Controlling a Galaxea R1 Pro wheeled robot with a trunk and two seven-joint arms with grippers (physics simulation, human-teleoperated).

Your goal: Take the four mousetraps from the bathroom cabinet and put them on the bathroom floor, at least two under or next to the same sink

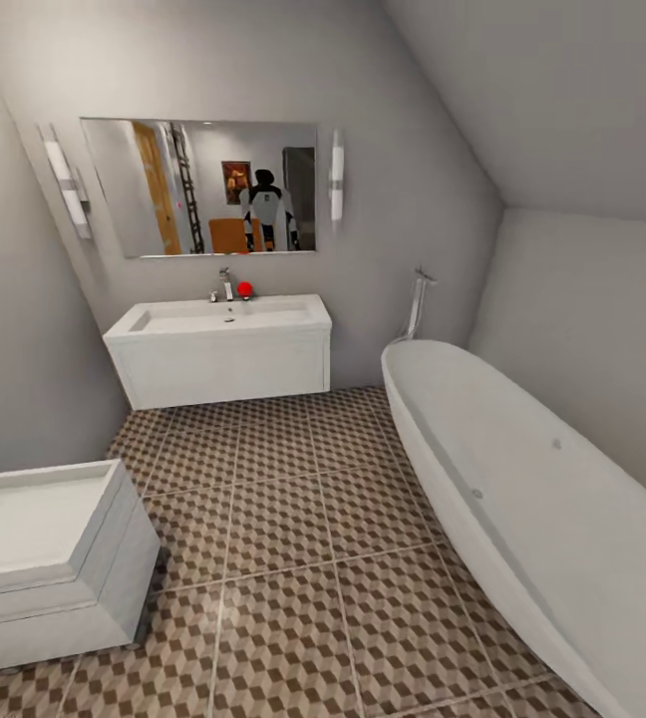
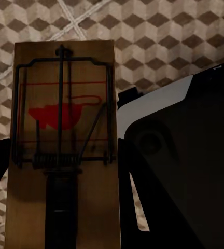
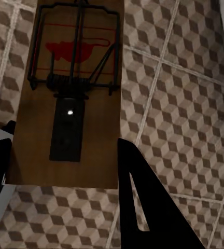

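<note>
- Head view: bathroom floor (image 1: 293,558), cube-pattern tiles, wide open strip between bathtub (image 1: 522,499) on the right and white cabinet at the near left.
- Bathroom sink (image 1: 218,319) with white vanity against the far wall under mirror (image 1: 198,187); floor before it bare.
- Left gripper (image 2: 60,207) clamped on a mousetrap (image 2: 65,135): tan board, dark wire bar and spring, red mouse print, above the tiles.
- Right gripper (image 3: 65,166) holding a second mousetrap (image 3: 73,88), same look, over the floor.

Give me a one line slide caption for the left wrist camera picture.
Left gripper holding a wooden mousetrap with a red mouse print, above the cube-patterned bathroom floor.
</note>
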